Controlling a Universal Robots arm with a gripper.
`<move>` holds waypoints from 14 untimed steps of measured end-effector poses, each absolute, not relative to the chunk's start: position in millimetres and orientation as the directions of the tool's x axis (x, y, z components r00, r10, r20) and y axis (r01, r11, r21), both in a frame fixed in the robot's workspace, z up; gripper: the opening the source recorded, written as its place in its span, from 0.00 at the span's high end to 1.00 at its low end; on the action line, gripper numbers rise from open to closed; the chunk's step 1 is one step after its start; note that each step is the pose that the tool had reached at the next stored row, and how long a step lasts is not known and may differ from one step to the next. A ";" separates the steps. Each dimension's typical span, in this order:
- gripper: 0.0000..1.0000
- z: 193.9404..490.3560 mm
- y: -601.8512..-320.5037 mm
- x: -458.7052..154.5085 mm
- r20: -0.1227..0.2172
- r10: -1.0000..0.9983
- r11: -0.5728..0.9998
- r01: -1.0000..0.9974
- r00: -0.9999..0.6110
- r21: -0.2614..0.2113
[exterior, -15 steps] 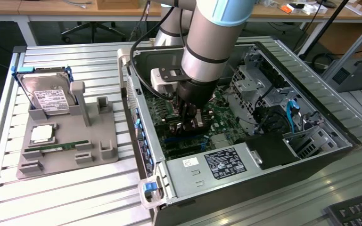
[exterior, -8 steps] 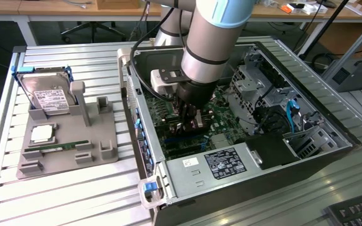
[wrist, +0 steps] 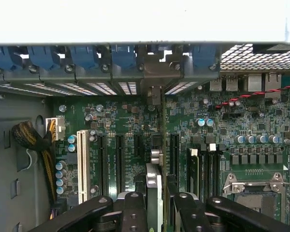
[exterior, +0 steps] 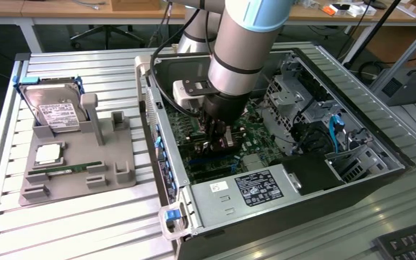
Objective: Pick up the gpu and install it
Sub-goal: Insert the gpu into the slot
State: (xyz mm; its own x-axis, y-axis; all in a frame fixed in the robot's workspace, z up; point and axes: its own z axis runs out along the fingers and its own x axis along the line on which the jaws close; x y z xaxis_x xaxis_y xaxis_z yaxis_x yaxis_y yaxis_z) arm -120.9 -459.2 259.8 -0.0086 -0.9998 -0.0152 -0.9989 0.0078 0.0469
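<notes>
The gpu (wrist: 153,193) stands on edge, clamped in the pincer (wrist: 157,210) over the motherboard (wrist: 125,145) inside the computer case (exterior: 381,146). The install step seems under way: lining its edge with a slot (wrist: 174,152). Neighbouring slots and the rear case wall leave little room.

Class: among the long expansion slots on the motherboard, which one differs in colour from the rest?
The white slot, nearest the braided cable bundle. The other slots beside it are black; this one alone is white.
</notes>
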 end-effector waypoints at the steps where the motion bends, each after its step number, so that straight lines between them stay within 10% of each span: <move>1: 0.73 259.7 -459.2 -120.9 -0.015 -1.000 0.008 -0.999 -0.009 0.047; 14: 0.73 256.6 -459.2 -120.9 -0.015 -1.000 0.008 -0.999 -0.009 0.047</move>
State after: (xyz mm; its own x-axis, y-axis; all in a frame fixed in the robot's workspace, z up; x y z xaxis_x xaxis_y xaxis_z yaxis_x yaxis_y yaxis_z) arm -120.9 -459.2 256.6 -0.0086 -0.9998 -0.0152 -0.9989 0.0079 0.0469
